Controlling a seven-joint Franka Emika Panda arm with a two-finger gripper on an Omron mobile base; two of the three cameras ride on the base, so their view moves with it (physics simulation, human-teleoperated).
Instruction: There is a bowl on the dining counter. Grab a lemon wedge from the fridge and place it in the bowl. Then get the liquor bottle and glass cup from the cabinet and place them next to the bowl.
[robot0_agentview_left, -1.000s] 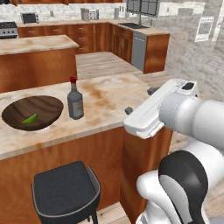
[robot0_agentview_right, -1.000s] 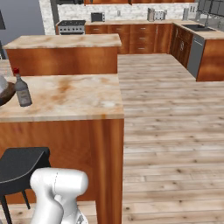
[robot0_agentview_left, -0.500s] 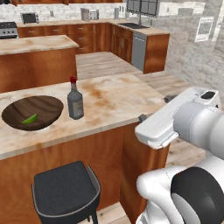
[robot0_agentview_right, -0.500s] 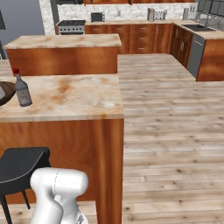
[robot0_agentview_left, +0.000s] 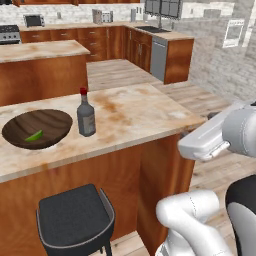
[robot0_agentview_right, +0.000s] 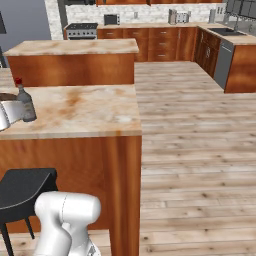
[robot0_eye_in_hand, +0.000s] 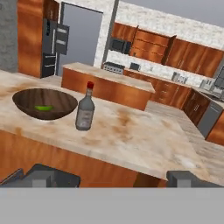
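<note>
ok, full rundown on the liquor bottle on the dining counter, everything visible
The liquor bottle is small, clear greyish glass, with sloping shoulders, a narrow neck and a red cap still on. It stands upright on the beige, rust-veined top of the dining counter, just right of the dark brown bowl in the left base view, close beside it; whether they touch cannot be told. A green lemon wedge lies in that bowl. Nothing grips the bottle: the open gripper is back off the counter's edge.

No legible text, brand or number is found. The label on the liquor bottle (robot0_agentview_left: 86, 117) is a blurred grey patch. A white framed sheet on the brick wall (robot0_agentview_left: 233, 33) carries marks too small to be read.
</note>
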